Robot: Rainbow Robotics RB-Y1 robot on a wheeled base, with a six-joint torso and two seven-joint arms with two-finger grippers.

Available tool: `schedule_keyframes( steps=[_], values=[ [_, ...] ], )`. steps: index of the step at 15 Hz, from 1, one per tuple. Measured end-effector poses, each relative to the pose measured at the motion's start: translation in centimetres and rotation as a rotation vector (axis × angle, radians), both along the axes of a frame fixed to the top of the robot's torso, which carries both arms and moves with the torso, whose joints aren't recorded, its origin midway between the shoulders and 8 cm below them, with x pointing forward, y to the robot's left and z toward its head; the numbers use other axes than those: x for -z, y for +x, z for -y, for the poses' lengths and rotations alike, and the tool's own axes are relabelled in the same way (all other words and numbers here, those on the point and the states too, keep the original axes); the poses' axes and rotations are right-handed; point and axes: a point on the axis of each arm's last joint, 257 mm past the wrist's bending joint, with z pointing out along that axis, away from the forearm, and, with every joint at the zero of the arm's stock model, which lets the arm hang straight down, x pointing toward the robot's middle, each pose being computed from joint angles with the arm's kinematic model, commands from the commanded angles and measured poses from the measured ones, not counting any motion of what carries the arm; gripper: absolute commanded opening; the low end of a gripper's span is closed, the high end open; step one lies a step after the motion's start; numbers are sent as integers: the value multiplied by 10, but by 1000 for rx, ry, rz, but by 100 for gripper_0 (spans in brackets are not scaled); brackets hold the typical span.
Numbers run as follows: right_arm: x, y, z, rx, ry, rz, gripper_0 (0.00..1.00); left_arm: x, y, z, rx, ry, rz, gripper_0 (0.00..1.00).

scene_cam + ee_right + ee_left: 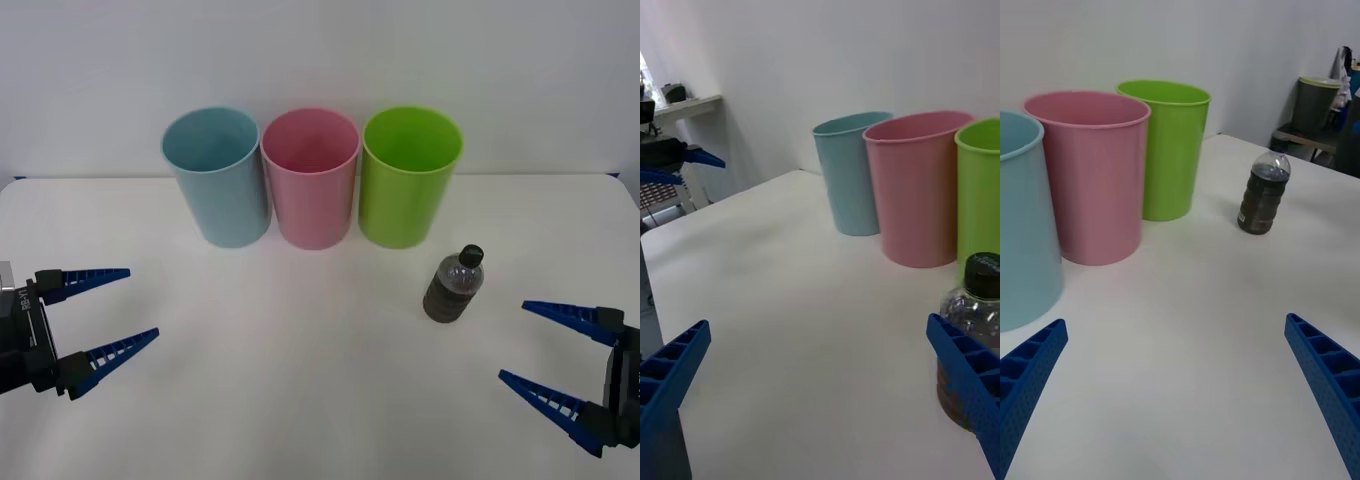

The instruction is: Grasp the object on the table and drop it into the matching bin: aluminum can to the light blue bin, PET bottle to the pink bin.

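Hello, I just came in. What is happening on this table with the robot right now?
Nothing is held yet. A small clear plastic bottle with a dark body and black cap stands upright on the white table, in front of the lime green cup. The tall pink plastic bin stands between that cup and the pale blue bin. The right gripper is open near the bottle; the left gripper is open, farther away.

Plain white wall (320, 50) behind, evenly lit, no visible seams. Right wrist view: pale shelf-like ledge (685, 107) on the wall with a small dark item on it. Left wrist view: dark grey-green bin with pale rim (1316, 101) in the far corner, cluttered.
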Motion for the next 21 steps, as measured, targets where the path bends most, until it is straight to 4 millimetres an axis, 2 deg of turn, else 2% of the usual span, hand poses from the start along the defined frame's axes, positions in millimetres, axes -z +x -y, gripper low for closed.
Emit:
schedule_keyframes(
  steps=[7, 12, 21],
  values=[
    [49, 8, 37, 76, -53, -35, 100, 0, 0, 0, 0, 0, 0, 100],
    [80, 30, 57, 161, -46, -84, 100, 0, 0, 0, 0, 0, 0, 100],
    [111, 75, 36, 314, -47, -27, 100, 0, 0, 0, 0, 0, 0, 100]
  ],
)
